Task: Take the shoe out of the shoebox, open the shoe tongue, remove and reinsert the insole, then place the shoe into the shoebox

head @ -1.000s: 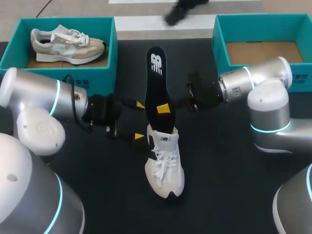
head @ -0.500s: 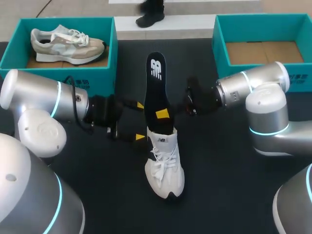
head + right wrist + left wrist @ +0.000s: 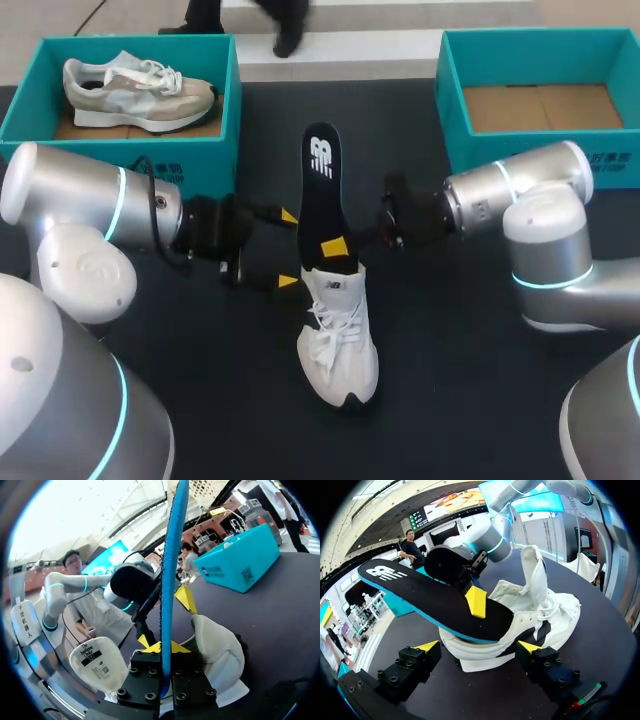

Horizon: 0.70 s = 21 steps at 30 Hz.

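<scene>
The black desk (image 3: 470, 330) carries two teal shoeboxes, both well beyond the white shoe (image 3: 340, 345). The shoebox off to the shoe's left (image 3: 225, 95) holds a beige shoe (image 3: 135, 88). The shoebox off to its right (image 3: 448, 110) shows only its cardboard floor. The white shoe lies mid-desk, toe toward me, heel away, with its tongue (image 3: 532, 575) standing up.

The black insole (image 3: 320, 180) runs from inside the shoe's collar out past the heel. My right jaws are pinched on the insole just above the collar, one finger on each face. I judge I'm holding it that low so it stays stiff enough to push into the shoe without buckling. My left jaws are spread wide just beside the shoe's heel, on its left, gripping nothing. Whether a fingertip brushes the heel I cannot tell. I take them as a stop against the shoe sliding. This looks like the reinsertion step, partway done.

Compared with a second ago, the insole's free end sits closer to the shoe and less of it stands clear of the collar. The right jaws have travelled with it toward the shoe. The left jaws and the shoe have not shifted.
</scene>
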### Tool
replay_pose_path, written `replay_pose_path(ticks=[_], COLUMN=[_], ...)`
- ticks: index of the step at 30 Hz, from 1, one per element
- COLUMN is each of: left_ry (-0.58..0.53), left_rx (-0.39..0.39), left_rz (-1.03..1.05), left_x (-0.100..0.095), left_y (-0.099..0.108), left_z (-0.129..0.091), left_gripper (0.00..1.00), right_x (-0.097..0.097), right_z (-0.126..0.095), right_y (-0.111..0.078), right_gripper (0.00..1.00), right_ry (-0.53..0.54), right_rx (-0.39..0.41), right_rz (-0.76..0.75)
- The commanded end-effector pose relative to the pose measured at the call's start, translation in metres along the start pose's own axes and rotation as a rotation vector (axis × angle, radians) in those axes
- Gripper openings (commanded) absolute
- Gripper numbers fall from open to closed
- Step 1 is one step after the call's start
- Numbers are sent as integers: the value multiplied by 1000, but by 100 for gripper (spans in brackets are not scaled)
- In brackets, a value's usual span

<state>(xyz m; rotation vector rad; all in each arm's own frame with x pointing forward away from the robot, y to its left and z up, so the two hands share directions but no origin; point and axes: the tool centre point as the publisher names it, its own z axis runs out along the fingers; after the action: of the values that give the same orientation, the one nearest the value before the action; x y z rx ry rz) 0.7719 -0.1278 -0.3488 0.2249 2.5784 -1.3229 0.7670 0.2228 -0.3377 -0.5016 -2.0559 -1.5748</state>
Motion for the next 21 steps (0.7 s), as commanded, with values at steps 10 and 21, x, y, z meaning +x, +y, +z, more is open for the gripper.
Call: replay_pose_path(ticks=[10, 21], left_ry=[-1, -1], left_rx=[-3, -3], left_rz=[0, 0], left_x=[1, 1], left_y=[0, 0], left_z=[1, 1], left_gripper=[100, 100], right_x=[9, 12], right_z=[10, 7], right_y=[-22, -25], right_gripper=[0, 0], right_ry=[-12, -18], right_rx=[19, 62], right_rz=[52, 80])
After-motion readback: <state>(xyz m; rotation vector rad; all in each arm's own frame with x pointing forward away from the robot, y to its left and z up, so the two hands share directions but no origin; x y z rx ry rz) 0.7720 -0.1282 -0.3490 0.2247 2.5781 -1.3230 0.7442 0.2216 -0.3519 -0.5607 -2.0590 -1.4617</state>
